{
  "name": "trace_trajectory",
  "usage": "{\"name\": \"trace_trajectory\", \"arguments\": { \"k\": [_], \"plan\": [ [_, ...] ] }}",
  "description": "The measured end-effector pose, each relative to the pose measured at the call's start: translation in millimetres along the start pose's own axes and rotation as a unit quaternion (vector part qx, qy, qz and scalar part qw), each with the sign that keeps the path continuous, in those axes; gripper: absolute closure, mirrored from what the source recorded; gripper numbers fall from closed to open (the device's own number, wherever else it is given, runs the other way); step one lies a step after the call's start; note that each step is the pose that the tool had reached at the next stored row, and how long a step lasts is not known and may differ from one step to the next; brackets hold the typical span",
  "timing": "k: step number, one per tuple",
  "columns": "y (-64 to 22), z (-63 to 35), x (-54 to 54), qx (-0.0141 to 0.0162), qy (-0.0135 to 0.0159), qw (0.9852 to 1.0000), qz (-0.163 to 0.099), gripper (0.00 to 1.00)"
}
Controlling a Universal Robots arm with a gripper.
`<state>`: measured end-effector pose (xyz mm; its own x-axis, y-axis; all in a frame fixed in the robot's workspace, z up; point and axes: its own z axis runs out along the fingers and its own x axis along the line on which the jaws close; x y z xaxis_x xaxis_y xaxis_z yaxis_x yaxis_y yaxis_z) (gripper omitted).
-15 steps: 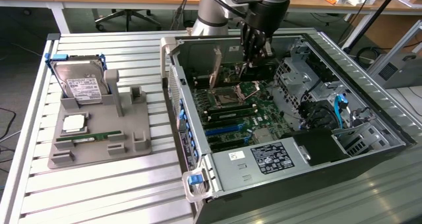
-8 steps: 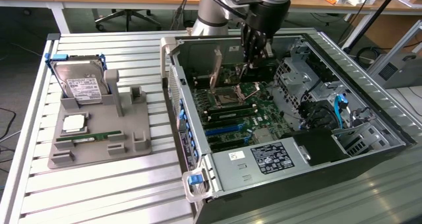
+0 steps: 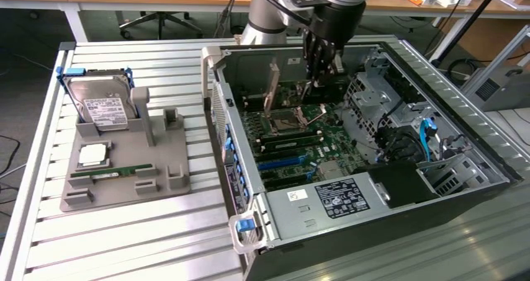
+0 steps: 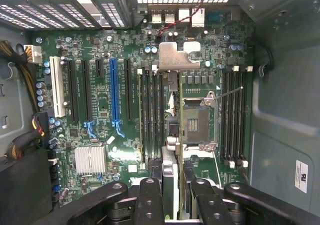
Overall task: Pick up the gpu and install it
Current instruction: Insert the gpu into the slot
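Note:
My gripper (image 3: 321,76) reaches down into the open computer case (image 3: 248,231) and is shut on the gpu (image 3: 319,93), a thin dark card hanging upright under the fingers. The card is above the back part of the motherboard (image 3: 327,147), near the CPU socket (image 3: 286,116). In the wrist view the gpu (image 4: 172,165) runs edge-on away from the gripper (image 4: 175,190), and its silvery bracket (image 4: 175,55) sits at the far end. The black fingers (image 4: 150,195) press on both faces of the card. The blue expansion slot (image 4: 114,95) lies well off to one side of the card.
On the exterior view's left, a grey holder (image 3: 124,169) carries a hard drive (image 3: 99,104), a processor chip (image 3: 93,154) and a green memory stick (image 3: 112,169). Inside the case are a power supply (image 3: 339,197), drive cages with cables (image 3: 406,132) and filled memory slots (image 3: 286,141).

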<state>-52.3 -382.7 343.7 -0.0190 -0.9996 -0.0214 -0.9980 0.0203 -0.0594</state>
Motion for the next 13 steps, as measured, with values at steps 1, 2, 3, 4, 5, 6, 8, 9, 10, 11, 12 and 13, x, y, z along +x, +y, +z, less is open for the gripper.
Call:
{"name": "trace_trajectory", "arguments": {
  "k": [1,2,3,4,5,6,8,9,10,11,12,13],
  "plan": [
    [0.0,0.0,0.4,0.0000,0.0000,1.0000,0.000,0.73],
    [0.0,0.1,0.9,0.0000,0.0000,1.0000,0.000,0.73],
    [0.0,0.1,1.2,0.0000,0.0000,1.0000,0.000,0.73],
    [0.0,0.1,1.6,0.0000,0.0000,1.0000,0.000,0.73],
    [0.0,0.1,1.9,0.0000,0.0001,1.0000,0.000,0.73],
    [0.0,0.1,2.3,0.0000,0.0001,1.0000,0.000,0.73],
    [-0.1,0.1,3.8,0.0000,0.0001,1.0000,0.000,0.73],
    [-0.1,0.1,4.5,0.0000,0.0001,1.0000,0.000,0.73],
    [-0.1,0.1,5.0,0.0000,0.0001,1.0000,0.000,0.73],
    [-0.1,0.1,5.4,0.0000,0.0001,1.0000,0.000,0.73],
    [-0.1,0.1,5.9,0.0000,0.0002,1.0000,0.000,0.73],
    [-0.1,0.1,6.4,0.0000,0.0002,1.0000,0.000,0.73]
  ]
}}
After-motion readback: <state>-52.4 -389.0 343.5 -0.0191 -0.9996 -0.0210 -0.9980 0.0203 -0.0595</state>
